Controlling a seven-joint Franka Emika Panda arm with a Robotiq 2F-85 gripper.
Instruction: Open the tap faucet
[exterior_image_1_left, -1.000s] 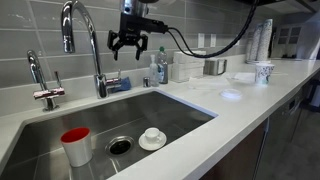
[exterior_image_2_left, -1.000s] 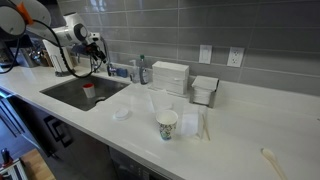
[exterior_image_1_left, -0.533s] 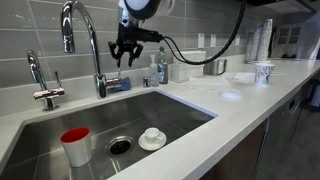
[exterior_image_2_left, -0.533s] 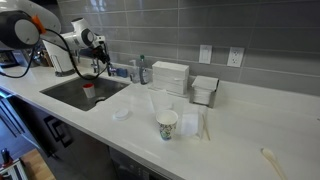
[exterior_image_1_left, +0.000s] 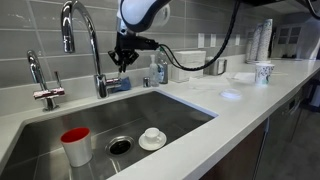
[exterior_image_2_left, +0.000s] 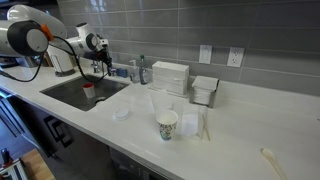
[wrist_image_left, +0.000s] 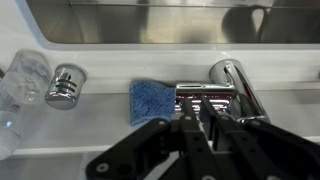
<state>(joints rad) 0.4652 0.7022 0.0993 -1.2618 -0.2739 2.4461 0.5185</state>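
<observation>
While just above the tap faucet (wrist_image_left: 235, 86), fingers (wrist_image_left: 192, 126) drawn together, its thin lever between them.

Arm (exterior_image_1_left: 143, 14) bent overhead, wrist down; hand (exterior_image_1_left: 122, 58) pointing downward, fingers (wrist_image_left: 188, 125) close together (gap unclear).

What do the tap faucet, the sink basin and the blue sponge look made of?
The tap faucet: polished chrome-look metal, mirror reflections. The sink basin: likely brushed stainless steel, dull grey sheen. The blue sponge: foam or cloth, matte, fuzzy.
</observation>
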